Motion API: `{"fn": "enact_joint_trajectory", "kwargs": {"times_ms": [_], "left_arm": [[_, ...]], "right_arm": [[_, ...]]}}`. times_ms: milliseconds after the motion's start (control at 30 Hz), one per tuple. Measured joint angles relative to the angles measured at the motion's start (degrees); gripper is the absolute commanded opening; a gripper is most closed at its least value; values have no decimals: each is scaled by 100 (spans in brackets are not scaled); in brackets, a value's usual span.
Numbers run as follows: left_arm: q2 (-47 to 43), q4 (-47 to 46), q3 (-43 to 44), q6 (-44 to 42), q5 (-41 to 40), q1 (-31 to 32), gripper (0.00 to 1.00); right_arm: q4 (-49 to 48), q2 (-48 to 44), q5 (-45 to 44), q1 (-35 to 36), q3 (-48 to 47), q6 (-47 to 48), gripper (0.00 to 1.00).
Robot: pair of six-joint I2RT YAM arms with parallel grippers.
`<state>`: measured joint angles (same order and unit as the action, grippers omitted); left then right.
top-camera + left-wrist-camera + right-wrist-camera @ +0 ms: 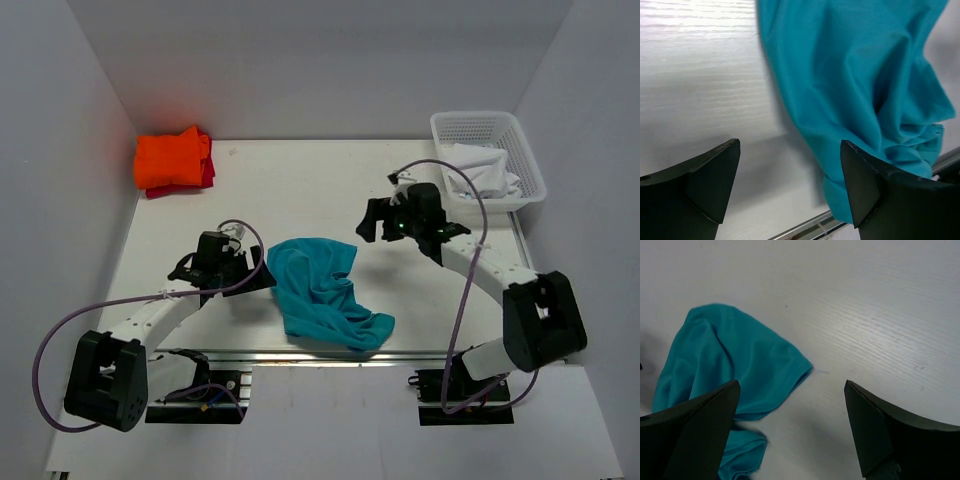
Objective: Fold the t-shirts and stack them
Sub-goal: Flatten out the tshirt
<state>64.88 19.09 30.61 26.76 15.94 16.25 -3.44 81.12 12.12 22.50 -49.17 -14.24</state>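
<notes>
The teal-blue t-shirt [320,292] lies crumpled in the middle of the table near the front edge; it also shows in the left wrist view [860,85] and the right wrist view [730,360]. The folded orange t-shirt [172,158] lies on the red t-shirt [207,176] at the back left. My left gripper [258,278] is open and empty just left of the teal shirt, low over the table. My right gripper [372,222] is open and empty just right of the shirt's upper corner. Its fingers [875,430] hang above bare table.
A white plastic basket [524,150] with white cloth [483,168] in it stands at the back right. The table's metal front rail [300,355] runs just below the teal shirt. Grey walls close in the left, right and back sides.
</notes>
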Motion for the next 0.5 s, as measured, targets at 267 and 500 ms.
{"fn": "enact_joint_trajectory", "kwargs": {"times_ms": [267, 500], "left_arm": [[-13, -92, -4, 85, 608, 249, 86], [-568, 142, 173, 63, 979, 846, 85]], "right_arm": [[673, 1408, -879, 835, -822, 26, 88], [844, 1886, -1427, 1202, -1045, -142, 79]]}}
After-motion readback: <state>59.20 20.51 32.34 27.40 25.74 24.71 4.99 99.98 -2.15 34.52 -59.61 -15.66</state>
